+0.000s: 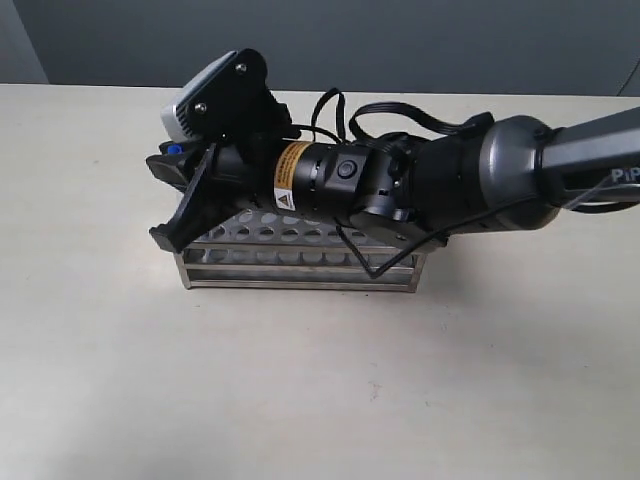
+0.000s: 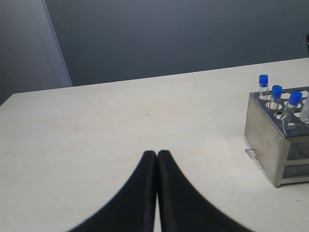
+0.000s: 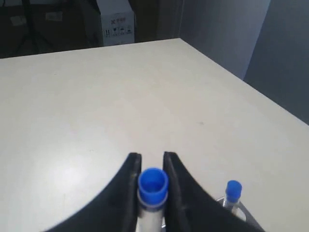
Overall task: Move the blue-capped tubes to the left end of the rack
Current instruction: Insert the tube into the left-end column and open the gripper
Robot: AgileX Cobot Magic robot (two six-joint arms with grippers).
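right gripper [image 3: 152, 163] clamps a blue-capped tube [image 3: 153, 184] at the left end of the rack [image 1: 300, 275]; next, probably, seat it straight down, then release.

Your right tool [image 3: 152, 159] has its two black fingers [image 3: 130, 193] closed against either side of a tube [image 3: 152, 186]. The tube's bright blue cap sits between them, just short of the tips. A second tube [image 3: 233, 191], also blue-capped, stands just beside the tool without touching it, and a sliver of the steel rack [image 3: 241, 209] shows at its base. The pale surface [image 3: 120, 96] stretches beyond them. Past its far edge you can make out a white box [image 3: 116, 21] against a dark background.
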